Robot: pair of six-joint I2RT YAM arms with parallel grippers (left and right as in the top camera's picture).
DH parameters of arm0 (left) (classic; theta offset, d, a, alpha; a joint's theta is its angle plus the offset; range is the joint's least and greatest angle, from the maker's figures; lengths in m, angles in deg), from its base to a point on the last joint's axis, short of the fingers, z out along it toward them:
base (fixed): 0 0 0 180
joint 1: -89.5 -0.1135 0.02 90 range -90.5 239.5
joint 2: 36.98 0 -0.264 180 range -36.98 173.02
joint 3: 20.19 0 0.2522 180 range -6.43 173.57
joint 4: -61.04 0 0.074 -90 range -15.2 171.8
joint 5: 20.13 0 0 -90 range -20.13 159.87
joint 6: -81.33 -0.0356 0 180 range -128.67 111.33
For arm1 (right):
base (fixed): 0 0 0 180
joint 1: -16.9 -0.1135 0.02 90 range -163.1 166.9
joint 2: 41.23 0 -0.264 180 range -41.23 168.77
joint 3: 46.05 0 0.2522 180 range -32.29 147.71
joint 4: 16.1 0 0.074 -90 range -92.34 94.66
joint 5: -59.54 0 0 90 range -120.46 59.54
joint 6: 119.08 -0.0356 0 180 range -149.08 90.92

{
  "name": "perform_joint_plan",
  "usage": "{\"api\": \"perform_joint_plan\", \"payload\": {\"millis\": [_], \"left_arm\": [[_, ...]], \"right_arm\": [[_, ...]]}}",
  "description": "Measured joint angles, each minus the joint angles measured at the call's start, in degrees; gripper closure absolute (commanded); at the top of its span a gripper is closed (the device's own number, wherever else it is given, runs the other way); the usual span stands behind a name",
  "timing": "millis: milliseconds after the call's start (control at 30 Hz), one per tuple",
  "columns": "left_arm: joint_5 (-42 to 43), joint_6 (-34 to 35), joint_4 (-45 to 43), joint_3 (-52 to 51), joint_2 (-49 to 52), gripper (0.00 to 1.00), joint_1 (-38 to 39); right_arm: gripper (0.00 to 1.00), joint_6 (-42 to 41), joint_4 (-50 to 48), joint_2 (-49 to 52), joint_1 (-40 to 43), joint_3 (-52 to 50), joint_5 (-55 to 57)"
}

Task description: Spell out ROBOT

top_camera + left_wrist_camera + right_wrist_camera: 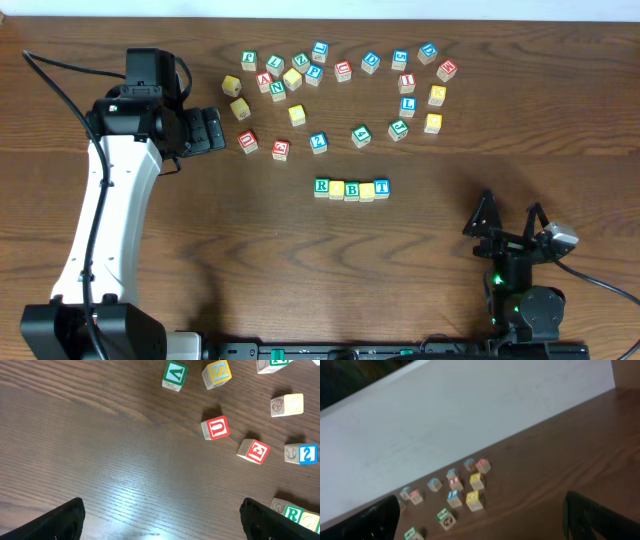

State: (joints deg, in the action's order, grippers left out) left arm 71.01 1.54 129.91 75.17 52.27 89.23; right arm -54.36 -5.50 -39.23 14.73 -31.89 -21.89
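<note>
ROW: five small wooden letter blocks (351, 188) touch side by side mid-table (you can read R, B, T) | LEFT: your left gripper (218, 130) is spread, empty, beside scattered loose blocks (340, 80) | RIGHT: your right gripper (508, 220) is spread, empty.

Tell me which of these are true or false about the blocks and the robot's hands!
1. A row of five blocks lies on the table. True.
2. The left hand holds a block. False: it is open and empty.
3. The row starts with an R block. True.
4. The right hand touches the row. False: it is open and well apart from the row.
</note>
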Motion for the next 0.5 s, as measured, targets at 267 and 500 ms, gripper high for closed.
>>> {"api": "perform_joint_plan", "payload": {"millis": [267, 500], "left_arm": [[0.0, 0.0, 0.0, 0.0, 0.0, 0.02, 0.0], [0.0, 0.0, 0.0, 0.0, 0.0, 0.03, 0.0]], "right_arm": [[0.01, -0.2, 6.3, -1.4, -1.3, 0.0, 0.0], [0.01, -0.2, 6.3, -1.3, -2.7, 0.0, -0.1]]}}
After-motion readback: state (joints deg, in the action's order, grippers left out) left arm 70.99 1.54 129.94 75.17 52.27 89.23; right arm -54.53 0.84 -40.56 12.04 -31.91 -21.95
